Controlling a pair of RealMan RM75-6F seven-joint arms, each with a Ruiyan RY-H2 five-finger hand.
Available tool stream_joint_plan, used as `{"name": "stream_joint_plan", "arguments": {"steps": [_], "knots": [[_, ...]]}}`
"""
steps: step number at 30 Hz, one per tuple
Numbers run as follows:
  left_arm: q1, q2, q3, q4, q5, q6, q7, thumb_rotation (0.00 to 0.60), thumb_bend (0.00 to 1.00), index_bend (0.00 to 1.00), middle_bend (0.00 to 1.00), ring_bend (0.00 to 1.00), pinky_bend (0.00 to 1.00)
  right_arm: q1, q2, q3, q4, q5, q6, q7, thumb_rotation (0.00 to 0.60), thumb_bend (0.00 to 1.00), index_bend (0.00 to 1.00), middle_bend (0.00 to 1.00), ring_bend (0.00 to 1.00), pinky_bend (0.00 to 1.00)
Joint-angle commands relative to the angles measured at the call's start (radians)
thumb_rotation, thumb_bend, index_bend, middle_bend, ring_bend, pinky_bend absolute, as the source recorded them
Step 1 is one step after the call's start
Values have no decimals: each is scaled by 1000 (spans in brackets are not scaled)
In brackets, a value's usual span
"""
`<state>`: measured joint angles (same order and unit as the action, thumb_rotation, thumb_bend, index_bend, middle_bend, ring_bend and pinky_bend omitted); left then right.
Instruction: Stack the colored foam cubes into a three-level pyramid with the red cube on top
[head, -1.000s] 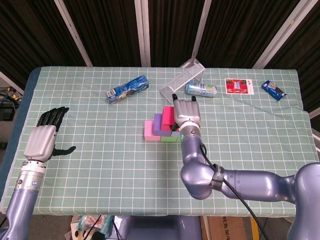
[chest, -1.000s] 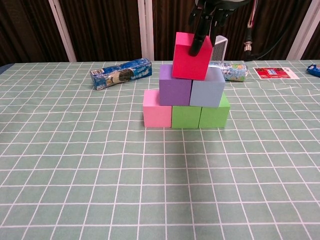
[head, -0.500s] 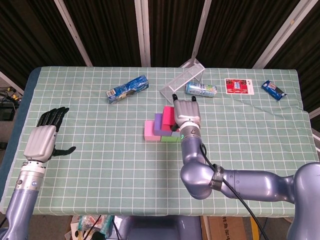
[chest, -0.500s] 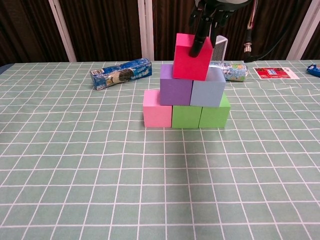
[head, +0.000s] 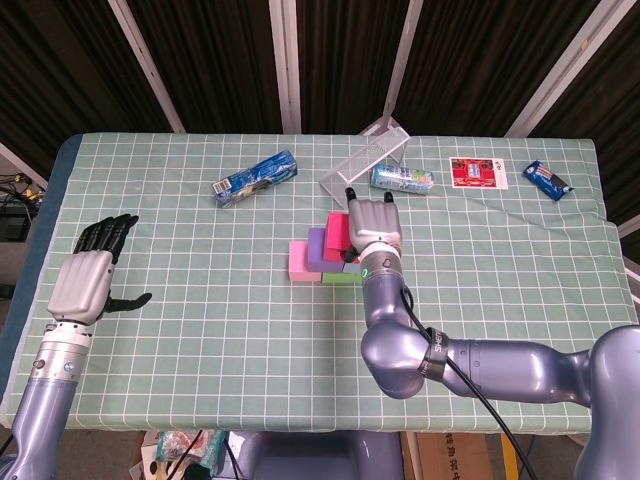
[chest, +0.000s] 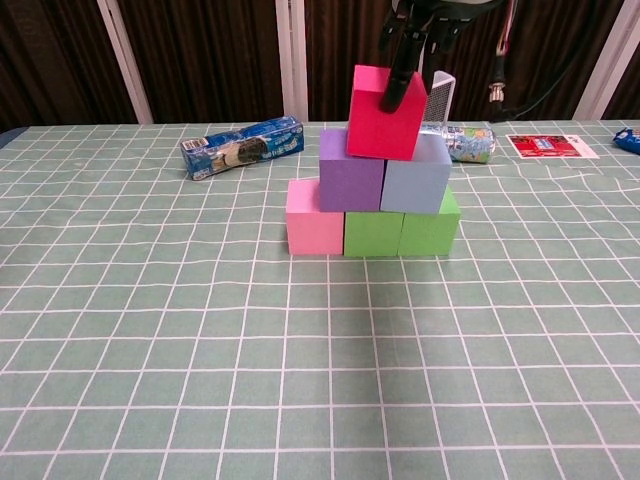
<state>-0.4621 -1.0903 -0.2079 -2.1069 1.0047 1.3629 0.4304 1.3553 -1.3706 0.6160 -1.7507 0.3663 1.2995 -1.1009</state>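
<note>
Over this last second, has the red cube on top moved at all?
No. In the chest view the red cube, held by the right hand, has kept its place relative to the purple cube beneath it.

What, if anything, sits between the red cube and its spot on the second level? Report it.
Nothing visible does. The red cube, held by the right hand, already sits over the seam of the purple cube and pale blue cube.

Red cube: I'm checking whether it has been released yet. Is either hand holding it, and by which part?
The right hand grips the red cube from above at its upper part. The left hand holds nothing.
</note>
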Motion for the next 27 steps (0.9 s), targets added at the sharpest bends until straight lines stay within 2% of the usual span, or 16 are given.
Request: {"name": "stream_joint_plan", "arguments": {"steps": [1,21,25,27], "knots": [[0,0,0,0,0,0,0,600,121,0,37,27,26,0,0,0,0,-2,-1,0,600,301,67,550,360,20],[-2,-2,3,1,-2,-2,5,600,121,0,37,27,26,-9,-2,-11,6,-19,-19,7,600,302,66,542,340,14],[-1,-2,2,0,-3,-1,4,600,120,0,37,27,27,-11,-1,-14,4,-14,-23,4,600,301,48,457,285,6],[-1,-1,2,0,-3,-1,4,600,120,0,37,27,27,-12,2,-13,3,-9,-27,2,600,301,16,368,219,0]]}}
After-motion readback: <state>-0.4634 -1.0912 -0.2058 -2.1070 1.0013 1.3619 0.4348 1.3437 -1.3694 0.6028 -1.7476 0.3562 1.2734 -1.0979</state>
